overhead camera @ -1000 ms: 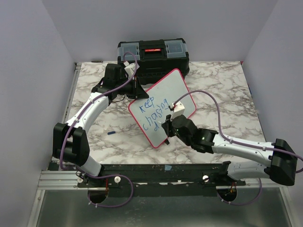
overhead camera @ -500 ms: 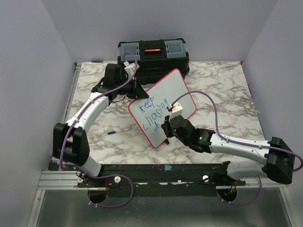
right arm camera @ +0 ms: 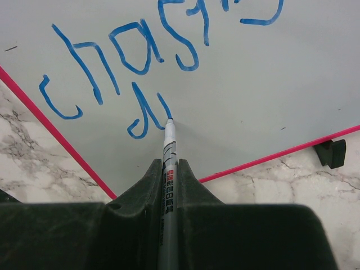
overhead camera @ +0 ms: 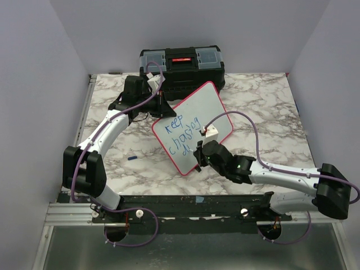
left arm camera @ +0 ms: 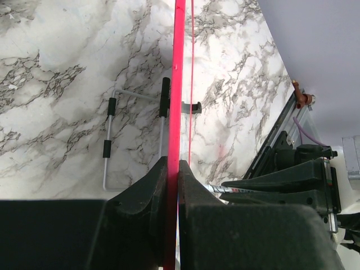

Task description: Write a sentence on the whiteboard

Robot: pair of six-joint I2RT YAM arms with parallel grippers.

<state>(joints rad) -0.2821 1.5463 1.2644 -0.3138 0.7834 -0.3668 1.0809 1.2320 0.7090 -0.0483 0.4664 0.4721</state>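
Observation:
The whiteboard (overhead camera: 208,112) with its red rim lies tilted mid-table, and its rim shows edge-on in the left wrist view (left arm camera: 179,84). My left gripper (overhead camera: 163,107) (left arm camera: 173,169) is shut on its upper left edge. Blue writing (overhead camera: 180,135) reads "keep", "chasing" and a started third line; in the right wrist view "chasing" (right arm camera: 140,50) and a "d" with one more stroke (right arm camera: 147,112) show. My right gripper (overhead camera: 198,153) (right arm camera: 169,169) is shut on a grey marker (right arm camera: 167,152), whose tip touches the board just right of the "d".
A black toolbox (overhead camera: 181,66) with clear lid compartments stands behind the board. A small blue cap (overhead camera: 133,158) lies on the marble table (overhead camera: 264,101) at the left. A wire stand (left arm camera: 112,135) lies on the marble beside the board. Grey walls close in the sides.
My right gripper has shifted slightly left and toward the near edge with the marker; a stroke after the "d" has grown. The left arm and board have held still.

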